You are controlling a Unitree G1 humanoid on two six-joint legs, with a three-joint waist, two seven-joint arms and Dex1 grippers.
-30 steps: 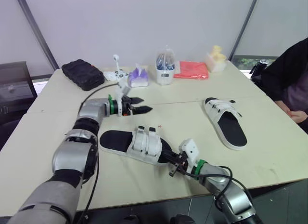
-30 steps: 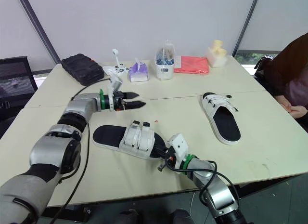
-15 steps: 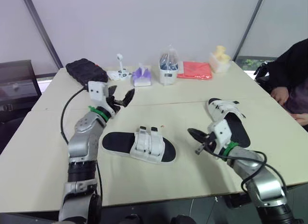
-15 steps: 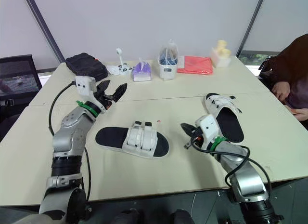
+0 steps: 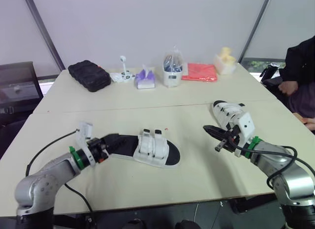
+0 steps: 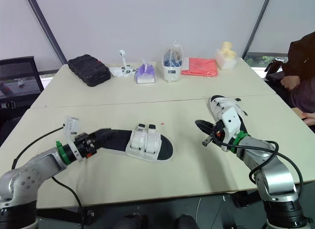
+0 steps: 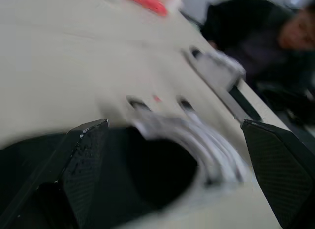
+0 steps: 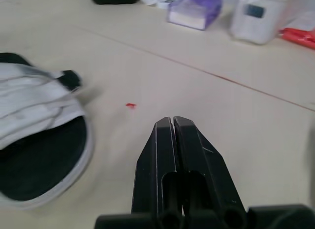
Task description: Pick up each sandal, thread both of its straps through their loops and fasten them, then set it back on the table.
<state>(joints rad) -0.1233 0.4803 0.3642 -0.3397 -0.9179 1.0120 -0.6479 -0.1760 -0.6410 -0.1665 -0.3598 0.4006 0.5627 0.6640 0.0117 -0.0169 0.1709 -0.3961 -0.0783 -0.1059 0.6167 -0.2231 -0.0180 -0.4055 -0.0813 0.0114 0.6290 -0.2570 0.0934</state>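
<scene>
The near sandal [image 5: 147, 149] is laid on the bench [image 5: 162, 187], its heel framed by the spread left claw [image 5: 102, 144]. The right claw [image 5: 212, 132] is pressed together, empty. A light, bendy sole is judged likely, best taken by its edge.

Near sandal [image 5: 152, 149]: showing white straps over a black footbed.
Far sandal [image 5: 226, 111]: showing white straps.
Table [image 5: 187, 103]: lying pale beige.
Cloth [image 5: 199, 72]: glowing red.
Case [image 5: 88, 75]: sitting black.
Tissue pack [image 5: 144, 79]: showing purple.

Far sandal [image 5: 224, 111] partly behind right tool [image 5: 206, 128], person [image 5: 300, 66] cropped
</scene>
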